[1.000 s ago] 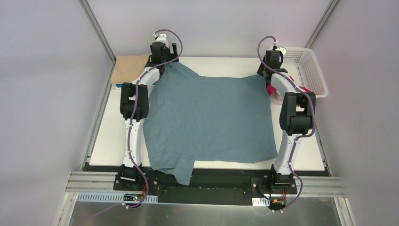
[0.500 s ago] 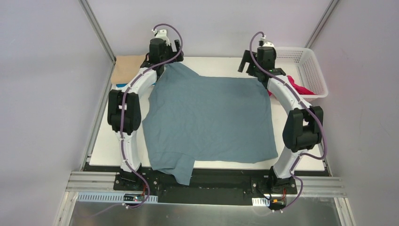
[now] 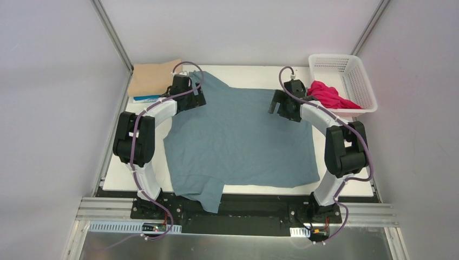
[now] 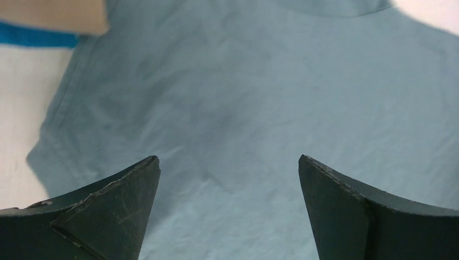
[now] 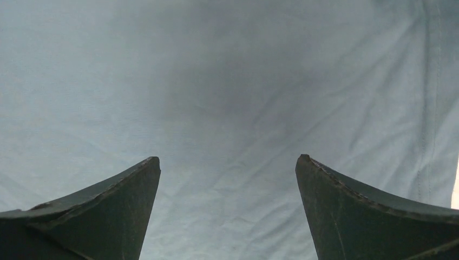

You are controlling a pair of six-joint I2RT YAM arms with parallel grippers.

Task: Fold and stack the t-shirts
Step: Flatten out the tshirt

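The dusty teal-blue t-shirt lies spread flat over the table, one sleeve hanging over the near edge. My left gripper hovers open over its far left corner, with only cloth between the jaws. My right gripper hovers open over its far right part, jaws wide above bare cloth. The tan t-shirt lies folded at the far left on top of the bright blue t-shirt; both show at the top left of the left wrist view. The magenta-red t-shirt lies bunched inside the basket.
The white plastic lattice basket stands at the far right corner. Metal frame posts rise at the back left and back right. The table's near edge is dark, with the arm bases on it.
Both arms have drawn back from the shirt's far corners toward the middle and come down lower. The tan shirt and the magenta-red shirt now show more fully.
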